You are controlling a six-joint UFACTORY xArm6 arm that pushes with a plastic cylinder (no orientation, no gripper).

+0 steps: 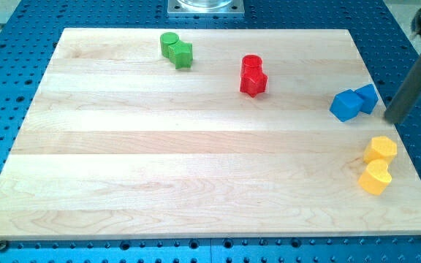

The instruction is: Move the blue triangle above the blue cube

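My tip (395, 119), a bare rod with nothing to grasp, sits just right of the blue triangle (368, 98), which touches the blue cube (346, 105) on its left. Pushing straight left would likely drag both blocks together.

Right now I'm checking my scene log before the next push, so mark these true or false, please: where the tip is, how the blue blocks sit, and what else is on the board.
1. My tip is at the view's right of the blue blocks. True.
2. The blue cube and the blue triangle sit far apart. False: they touch.
3. The red blocks lie at the view's bottom. False: upper middle.
4. Two yellow blocks sit below the blue pair. True.
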